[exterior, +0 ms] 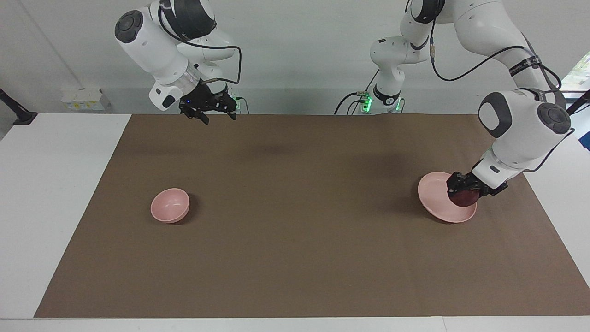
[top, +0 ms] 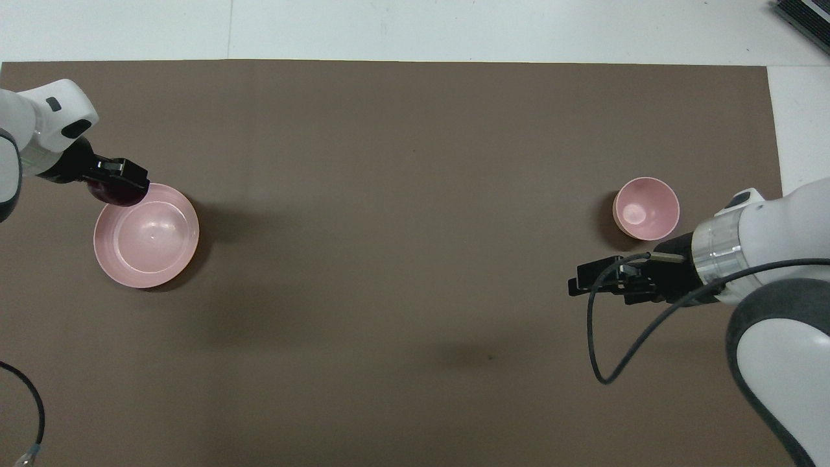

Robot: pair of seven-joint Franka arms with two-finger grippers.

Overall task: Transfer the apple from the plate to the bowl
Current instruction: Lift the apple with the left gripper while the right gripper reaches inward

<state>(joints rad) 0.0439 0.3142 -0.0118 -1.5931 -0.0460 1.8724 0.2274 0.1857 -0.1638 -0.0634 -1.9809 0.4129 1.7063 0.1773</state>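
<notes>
white table (exterior: 55, 193) under a brown mat (exterior: 299, 258), pale wall (exterior: 299, 55).

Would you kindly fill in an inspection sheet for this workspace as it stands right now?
Surface: brown mat on a white table.
Job's things: apple held over the plate rim; bowl empty, toward the right arm's end.
Clutter: nothing seen.
Grippers: left gripper shut on the apple; right gripper raised over the mat near the bowl, empty, fingers apart.
Cables: black cable looping from the right arm.
Surroundings: white wall, small box.
</notes>
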